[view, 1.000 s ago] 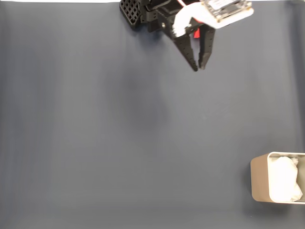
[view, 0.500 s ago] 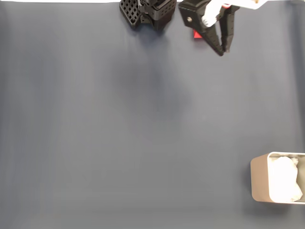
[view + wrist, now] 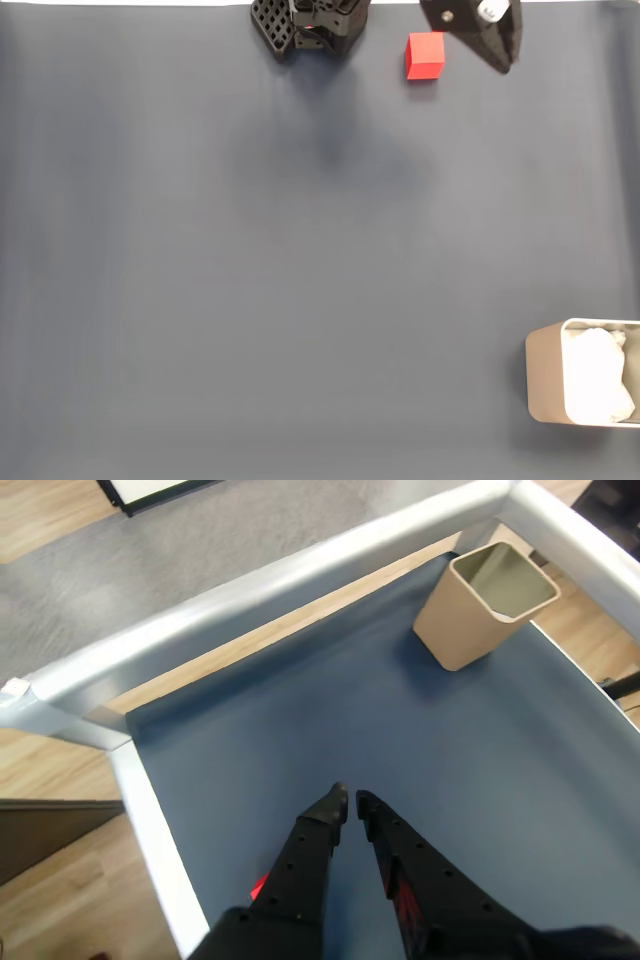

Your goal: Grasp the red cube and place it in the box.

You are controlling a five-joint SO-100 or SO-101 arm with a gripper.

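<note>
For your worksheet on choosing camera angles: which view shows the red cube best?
The fixed view: the red cube sits whole and uncovered on the dark mat, left of the gripper. The wrist view gives just a red sliver beside the left finger.

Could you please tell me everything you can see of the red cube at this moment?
The red cube is a small, plain, bright red block with sharp edges and a matte look. In the fixed view it sits flat on the dark blue mat near the top edge, right of the arm's black base and just left of the gripper, with a gap between them. The wrist view shows only a red sliver behind the left finger.
</note>
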